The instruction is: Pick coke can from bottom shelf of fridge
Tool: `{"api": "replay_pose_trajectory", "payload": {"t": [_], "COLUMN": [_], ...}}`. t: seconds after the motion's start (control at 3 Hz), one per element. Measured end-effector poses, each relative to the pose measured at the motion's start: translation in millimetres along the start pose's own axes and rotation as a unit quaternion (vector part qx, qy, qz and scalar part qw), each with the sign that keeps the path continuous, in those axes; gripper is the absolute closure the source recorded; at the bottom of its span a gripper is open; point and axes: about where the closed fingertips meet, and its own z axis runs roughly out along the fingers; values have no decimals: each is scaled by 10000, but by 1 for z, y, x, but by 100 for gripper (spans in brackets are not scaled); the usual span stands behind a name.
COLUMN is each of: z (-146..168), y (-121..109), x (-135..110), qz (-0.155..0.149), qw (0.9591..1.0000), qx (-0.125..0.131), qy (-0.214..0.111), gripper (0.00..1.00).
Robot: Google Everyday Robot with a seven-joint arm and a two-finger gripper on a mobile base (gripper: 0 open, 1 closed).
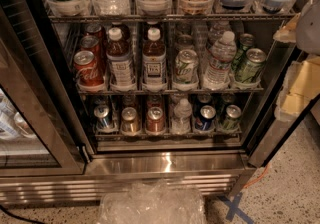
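The fridge [165, 165] stands open in front of me, with wire racks and a shiny metal base. On the bottom shelf [167, 133] the dark red coke can [155, 120] stands at the front of the third lane from the left. A gold-brown can [130, 120] is to its left and a small water bottle [181, 115] to its right. My gripper [295, 68] shows as pale grey and cream parts at the right edge, level with the middle rack. It is well right of and above the coke can and touches nothing.
The bottom shelf also holds a blue can [103, 117], a Pepsi can [205, 117] and a green can [231, 117]. The rack above holds red Coca-Cola cans [87, 69], tea bottles [154, 60] and green cans. The glass door [30, 118] at left is closed. Crumpled clear plastic [152, 203] lies on the floor.
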Motion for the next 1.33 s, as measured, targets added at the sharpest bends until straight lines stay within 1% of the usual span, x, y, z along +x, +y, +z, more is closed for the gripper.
{"api": "replay_pose_trajectory", "payload": {"t": [0.33,0.67,1.0,1.33], "z": [0,12,37,79], "y": [0,7,39,74], "x": [0,-11,-45,-78], "qz": [2,324,1092,2043], "qw": [10000,9992,9905,9694], "qx": [0,-26,-184,-464], "qy": [-1,-247,-815,-1276], "gripper": [0,0,0,0]}}
